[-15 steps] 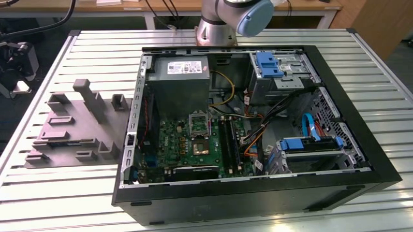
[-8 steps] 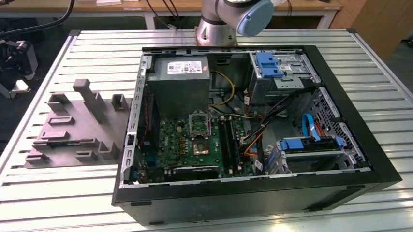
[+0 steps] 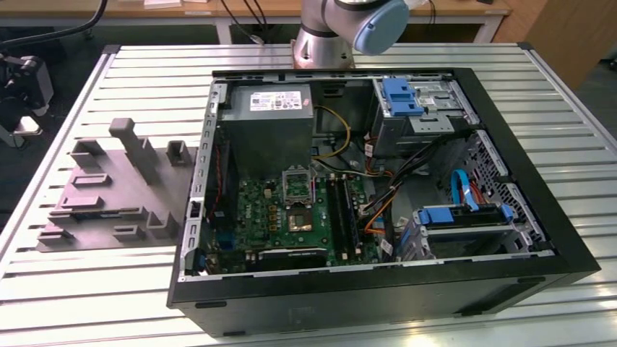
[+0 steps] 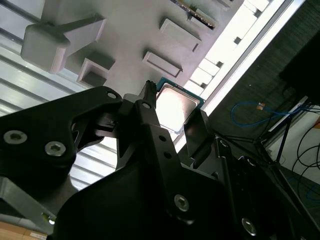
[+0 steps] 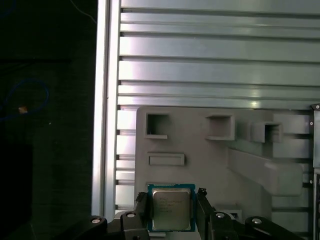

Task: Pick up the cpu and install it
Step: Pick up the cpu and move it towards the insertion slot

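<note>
The gripper [image 5: 171, 201] jaws are clamped on two opposite edges of the cpu [image 5: 171, 210], held above the grey tray [image 5: 210, 167]; the chip is judged light, rigid, thin and fragile, so grip edges only, gently

Table [image 3: 405, 56] carries the open case [image 3: 386, 293]. The tray [image 3: 101, 195] lies just beside it, on the exterior view's left. My arm's base [image 3: 323, 43] stands behind the case. Inside the case, the box [image 3: 273, 123] is at the far side, the motherboard [image 3: 289, 224] is in front of it, and the socket [image 3: 298, 184] is on the board near the box. In the first wrist view, the cpu [image 5: 171, 210] sits between my tool's [image 5: 172, 196] fingers, over the tray's part nearest the table edge.
</note>
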Available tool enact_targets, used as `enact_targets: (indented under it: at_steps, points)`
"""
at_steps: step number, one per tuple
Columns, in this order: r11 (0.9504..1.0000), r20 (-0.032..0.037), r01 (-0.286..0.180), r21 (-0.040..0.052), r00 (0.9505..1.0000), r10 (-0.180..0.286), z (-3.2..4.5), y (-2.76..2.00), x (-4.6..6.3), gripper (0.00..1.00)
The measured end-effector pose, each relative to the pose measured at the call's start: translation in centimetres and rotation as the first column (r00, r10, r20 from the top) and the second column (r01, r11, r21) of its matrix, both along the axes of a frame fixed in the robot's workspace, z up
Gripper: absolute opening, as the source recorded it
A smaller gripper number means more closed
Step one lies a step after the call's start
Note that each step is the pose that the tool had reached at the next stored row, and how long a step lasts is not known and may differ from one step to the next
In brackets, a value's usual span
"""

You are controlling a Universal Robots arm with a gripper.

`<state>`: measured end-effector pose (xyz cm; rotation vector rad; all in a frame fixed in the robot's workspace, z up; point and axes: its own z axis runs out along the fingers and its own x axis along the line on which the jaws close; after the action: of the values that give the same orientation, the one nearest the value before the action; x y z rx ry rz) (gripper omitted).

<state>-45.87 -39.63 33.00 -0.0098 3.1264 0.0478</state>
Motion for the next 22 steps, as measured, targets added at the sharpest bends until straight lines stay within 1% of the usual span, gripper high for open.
enact_targets:
  at_steps: [6,9,17,22]
  points:
    - [1.0,0.0,0.0,-0.0078,1.0,0.0,0.5,0.0,0.0,0.47]
    - [0.9999,0.0,0.0,-0.0148,1.0,0.0,0.77,0.01,0.0,0.47]
    - [0.9996,-0.0001,0.0,-0.028,1.0,0.0,1.85,0.03,0.0,0.47]
    - [0.9992,-0.0001,0.0,-0.0396,1.0,0.0,2.58,0.08,0.0,0.47]
